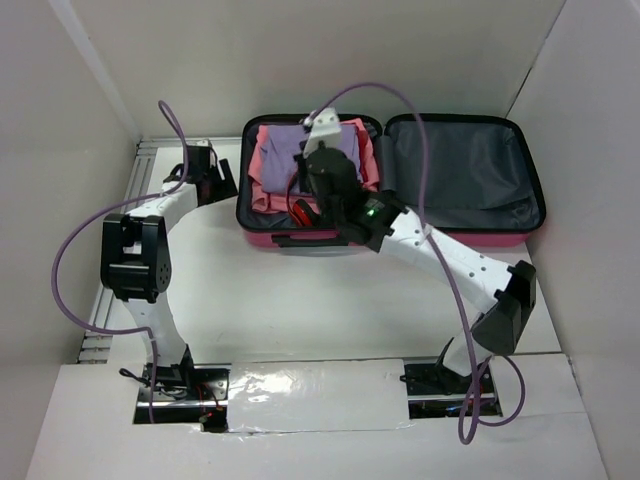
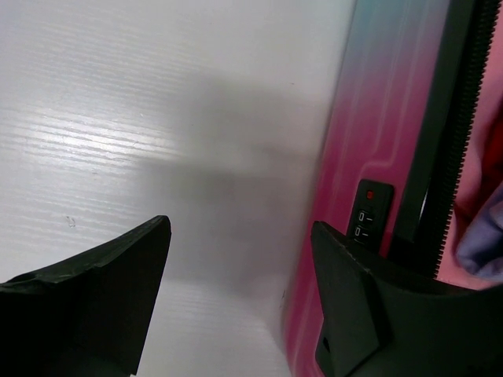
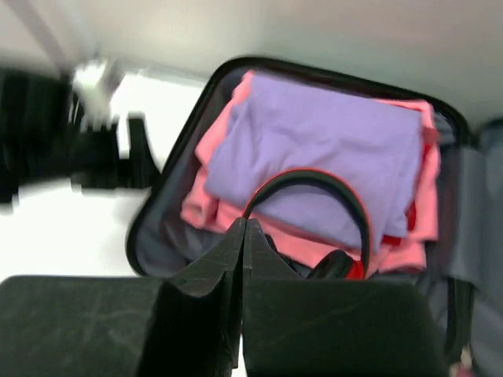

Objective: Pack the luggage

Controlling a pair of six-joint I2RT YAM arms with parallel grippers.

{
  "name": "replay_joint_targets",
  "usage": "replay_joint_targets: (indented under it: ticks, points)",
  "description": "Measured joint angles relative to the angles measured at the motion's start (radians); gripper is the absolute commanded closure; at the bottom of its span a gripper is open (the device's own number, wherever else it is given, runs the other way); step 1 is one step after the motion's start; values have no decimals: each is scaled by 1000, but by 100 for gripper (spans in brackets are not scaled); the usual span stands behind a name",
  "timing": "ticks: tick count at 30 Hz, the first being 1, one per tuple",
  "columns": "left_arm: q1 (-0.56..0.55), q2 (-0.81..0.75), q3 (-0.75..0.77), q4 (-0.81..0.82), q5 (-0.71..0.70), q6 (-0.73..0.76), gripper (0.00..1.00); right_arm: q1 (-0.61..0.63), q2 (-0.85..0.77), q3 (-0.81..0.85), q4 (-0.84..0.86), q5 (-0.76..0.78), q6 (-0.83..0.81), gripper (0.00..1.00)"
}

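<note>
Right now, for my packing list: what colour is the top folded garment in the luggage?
The garment is lavender purple; clearest in right wrist view.

Suitcase [image 1: 460, 170]: one, lying opened in two halves. Folded garments, beyond the pressed-together right fingers [image 3: 216, 271]: three, one pink garment [image 3: 206, 149], one red garment and one purple garment [image 3: 330, 149]. Headphones [image 3: 306, 174], black and red, just past those fingertips: one pair. Robot arms: two, left arm [image 1: 135, 255] and right arm [image 1: 460, 265]. Purple cables: two, left cable [image 1: 56, 275] and right cable [image 1: 370, 85].
</note>
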Motion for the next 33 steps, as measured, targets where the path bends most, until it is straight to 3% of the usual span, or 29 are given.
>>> replay_joint_targets:
  ticks: [2,3,4,5,8,10,11,16,22,25,33]
  points:
    - [0,0,0,-10,-1,0,14,-27,0,95,-114,51,126,84]
    - [0,-2,0,-14,-2,0,14,-43,-1,129,-165,79,188,74]
    - [-1,-3,0,-17,-4,2,14,-61,-6,150,-215,105,251,57]
    - [-2,-4,1,-23,-4,2,14,-83,-18,148,-257,130,316,50]
    - [-5,-4,13,-52,-16,6,14,-187,-77,57,-358,153,489,24]
    - [-9,-4,23,-74,-33,9,14,-315,-135,-57,-404,122,598,11]
    - [-11,-4,26,-82,-41,10,14,-388,-158,-111,-422,105,639,0]
    - [-14,-4,29,-93,-56,9,14,-739,-229,-273,-500,-2,761,0]
    - [-14,-4,29,-96,-57,9,14,-1048,-218,-341,-488,-215,780,0]
    - [-14,-4,31,-100,-58,10,14,-1129,-163,-359,-480,-286,793,0]
    - [-14,2,37,-108,-59,13,14,-1198,-91,-496,-424,-425,820,4]
